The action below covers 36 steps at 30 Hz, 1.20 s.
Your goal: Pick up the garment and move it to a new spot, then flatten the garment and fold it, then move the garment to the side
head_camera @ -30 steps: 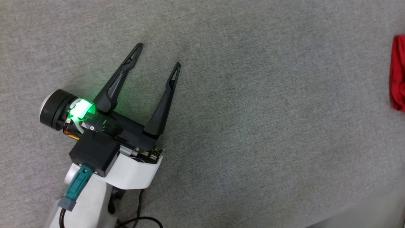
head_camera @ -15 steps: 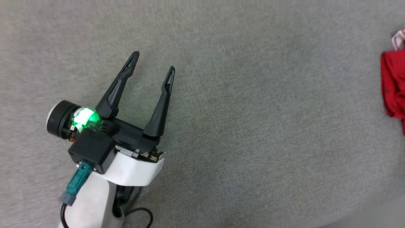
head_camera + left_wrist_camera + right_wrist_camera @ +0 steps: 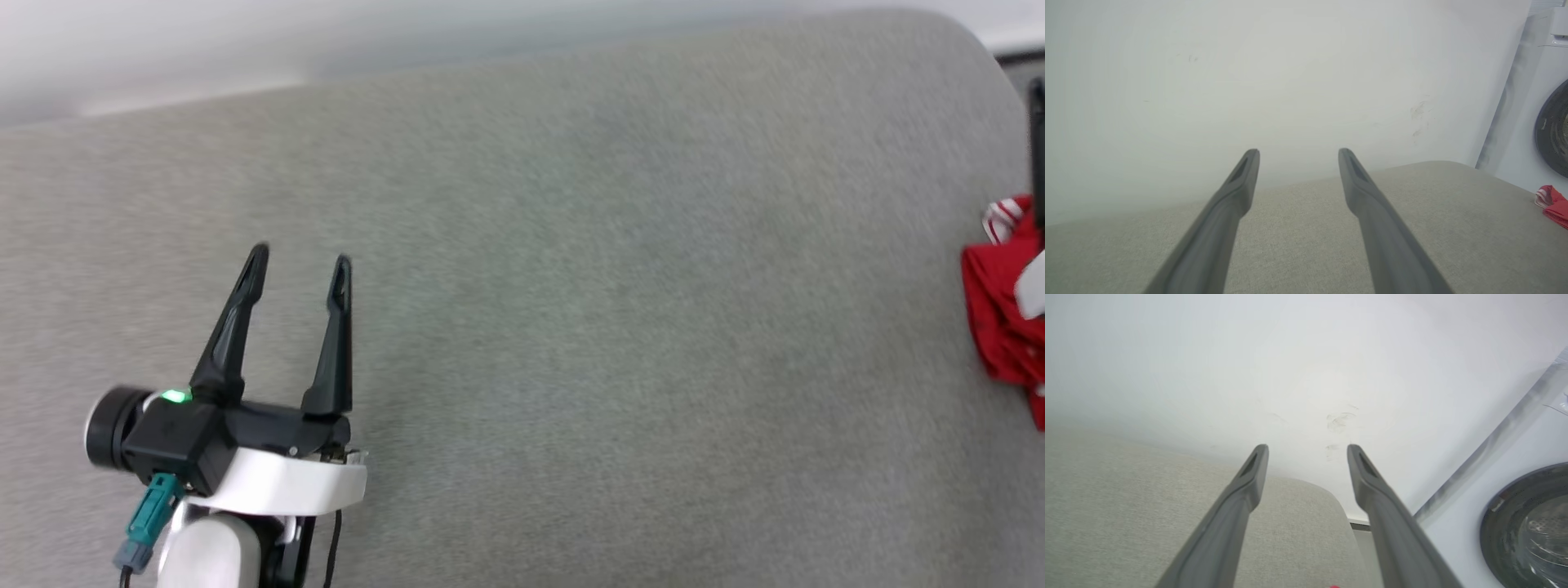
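Here, the garment (image 3: 1000, 327) lies bunched in a red heap at the right edge of the grey fabric surface (image 3: 571, 327). A little red-and-white striped trim shows at its far side, and the head view's border cuts it off.

The left gripper (image 3: 300, 257) hovers over the near left part of that surface, well apart from the garment. Its two dark fingers are spread wide with nothing between them. The right gripper (image 3: 1307, 449) also has its fingers parted and grips nothing. In its wrist view a speck of red shows at the bottom edge, below the gap between the fingers. How close they are to the cloth cannot be told.

A white washing machine (image 3: 1527, 486) stands to the right, beyond the surface's rounded far right corner. A shiny perforated drum shows through its dark-rimmed round door. Whether anything lies in the drum cannot be told.

The far edge of the surface meets a plain white wall (image 3: 1290, 73) with a few scuff marks. A wide stretch of grey fabric separates the left gripper from the garment.
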Tool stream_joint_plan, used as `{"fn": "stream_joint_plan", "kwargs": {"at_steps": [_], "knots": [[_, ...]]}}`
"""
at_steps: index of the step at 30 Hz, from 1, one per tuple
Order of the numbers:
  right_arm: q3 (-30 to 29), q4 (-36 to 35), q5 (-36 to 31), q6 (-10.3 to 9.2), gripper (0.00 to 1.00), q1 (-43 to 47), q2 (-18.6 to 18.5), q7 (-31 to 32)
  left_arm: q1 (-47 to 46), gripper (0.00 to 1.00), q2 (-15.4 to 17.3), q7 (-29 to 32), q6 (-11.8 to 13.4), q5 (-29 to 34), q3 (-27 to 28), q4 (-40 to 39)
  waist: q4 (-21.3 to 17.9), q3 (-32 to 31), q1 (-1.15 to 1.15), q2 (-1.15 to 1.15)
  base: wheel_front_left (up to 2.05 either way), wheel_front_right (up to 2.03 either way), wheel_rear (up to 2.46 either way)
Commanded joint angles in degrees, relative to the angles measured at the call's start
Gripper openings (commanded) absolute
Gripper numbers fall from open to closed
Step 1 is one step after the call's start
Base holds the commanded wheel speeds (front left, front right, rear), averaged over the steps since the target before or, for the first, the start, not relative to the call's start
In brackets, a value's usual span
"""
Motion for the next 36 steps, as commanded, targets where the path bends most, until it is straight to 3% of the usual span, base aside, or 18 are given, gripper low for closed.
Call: {"fn": "stream_joint_plan", "kwargs": {"at_steps": [1, 14, 26, 36], "knots": [[-0.1, -0.8, 0.5, -0.05, 1.00, 1.1, 0.9, -0.3, 0.9, 1.00, -0.2, -0.1, 0.3, -0.2, 0.4, 0.3, 3.5, -3.9, 0.01, 0.00, 0.00, 0.00, 0.00], [-1.5, -9.5, 6.1, -0.05, 1.00, 17.9, 15.2, -4.5, 7.5, 1.00, -2.2, -0.1, -0.3, -1.7, 3.8, 6.5, 8.7, -11.3, 0.01, 0.00, 0.00, 0.00, 0.00], [2.9, -4.8, 5.3, -0.05, 1.00, 24.1, 19.7, -9.3, 9.8, 1.00, -3.1, -0.1, -1.2, -3.5, 4.9, 9.4, 9.4, -13.1, 0.01, 0.00, 0.00, 0.00, 0.00], [3.6, -2.6, 4.1, -0.05, 1.00, 23.2, 20.8, -11.0, 9.0, 1.00, -3.5, -0.1, -1.4, -4.0, 5.4, 9.8, 9.2, -12.5, 0.01, 0.00, 0.00, 0.00, 0.00]]}}
